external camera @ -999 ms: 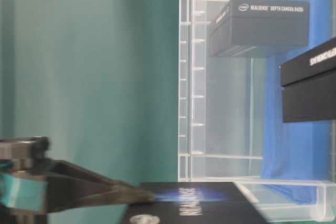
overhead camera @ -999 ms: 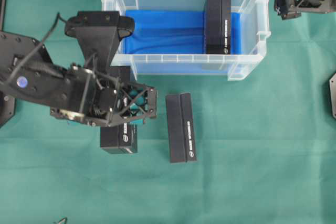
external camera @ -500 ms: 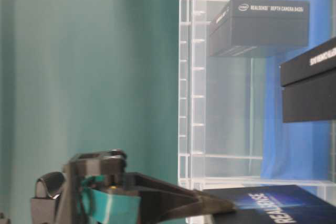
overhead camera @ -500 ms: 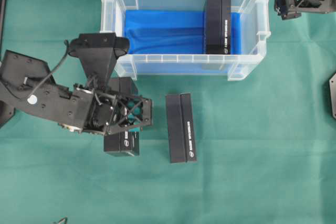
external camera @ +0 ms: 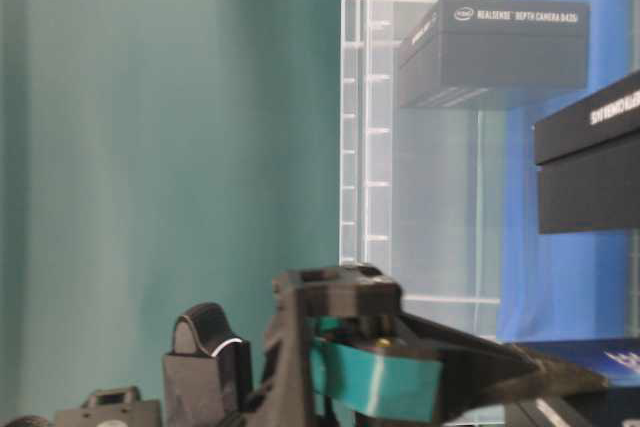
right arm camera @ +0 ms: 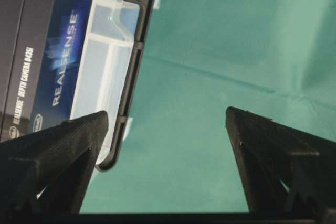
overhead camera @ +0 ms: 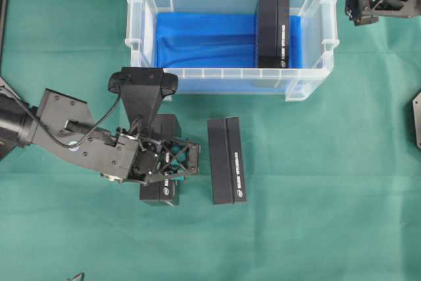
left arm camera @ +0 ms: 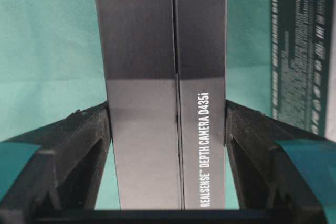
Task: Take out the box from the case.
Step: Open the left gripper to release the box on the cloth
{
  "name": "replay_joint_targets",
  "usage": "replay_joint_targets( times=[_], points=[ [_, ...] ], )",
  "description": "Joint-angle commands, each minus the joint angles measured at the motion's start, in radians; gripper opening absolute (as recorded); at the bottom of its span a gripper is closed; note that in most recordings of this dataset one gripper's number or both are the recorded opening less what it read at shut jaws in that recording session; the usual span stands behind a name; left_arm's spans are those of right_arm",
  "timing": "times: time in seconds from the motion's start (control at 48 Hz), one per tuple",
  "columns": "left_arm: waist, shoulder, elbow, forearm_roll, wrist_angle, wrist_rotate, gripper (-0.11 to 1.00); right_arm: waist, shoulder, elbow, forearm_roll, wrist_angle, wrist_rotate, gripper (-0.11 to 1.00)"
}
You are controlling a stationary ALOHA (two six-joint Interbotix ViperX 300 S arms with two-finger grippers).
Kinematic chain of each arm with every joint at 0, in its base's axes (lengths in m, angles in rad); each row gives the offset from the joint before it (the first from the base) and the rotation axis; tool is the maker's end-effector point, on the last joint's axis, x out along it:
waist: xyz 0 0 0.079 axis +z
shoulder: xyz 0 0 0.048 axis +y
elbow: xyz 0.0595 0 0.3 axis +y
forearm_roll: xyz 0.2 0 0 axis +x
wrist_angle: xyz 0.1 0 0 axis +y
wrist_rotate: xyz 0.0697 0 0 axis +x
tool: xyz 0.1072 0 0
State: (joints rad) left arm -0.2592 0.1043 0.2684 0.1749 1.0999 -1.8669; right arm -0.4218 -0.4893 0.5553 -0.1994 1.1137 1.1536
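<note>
My left gripper (overhead camera: 172, 166) has come down in front of the case (overhead camera: 230, 77) since a second ago, and its fingers (left arm camera: 86, 145) now clasp a black box (left arm camera: 163, 103) (the one lettered "depth camera") by both long sides. Earlier I sat higher and nearer the case wall. A second box (overhead camera: 226, 160) lies just beside on the green cloth (overhead camera: 316, 215); a third box (overhead camera: 273, 29) stands inside the case. My right gripper (right arm camera: 167, 124) hangs spread wide, holding nothing, beside the case's right end.

Left arm (overhead camera: 79, 137) lower (box (left arm camera: 163, 98) lower too)
</note>
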Motion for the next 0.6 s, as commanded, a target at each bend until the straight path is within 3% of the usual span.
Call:
replay_joint_targets(
  times=[0.0, 0.583],
  points=[
    [-0.003, -0.017, 0.000, 0.005, -0.003, -0.002, 0.62, 0.002, -0.009, -0.009, -0.002, 0.002, 0.000, 0.92],
    [-0.003, -0.028, 0.020, -0.020, -0.055, 0.009, 0.62, 0.002, -0.009, -0.011, -0.002, 0.002, 0.002, 0.92]
  ],
)
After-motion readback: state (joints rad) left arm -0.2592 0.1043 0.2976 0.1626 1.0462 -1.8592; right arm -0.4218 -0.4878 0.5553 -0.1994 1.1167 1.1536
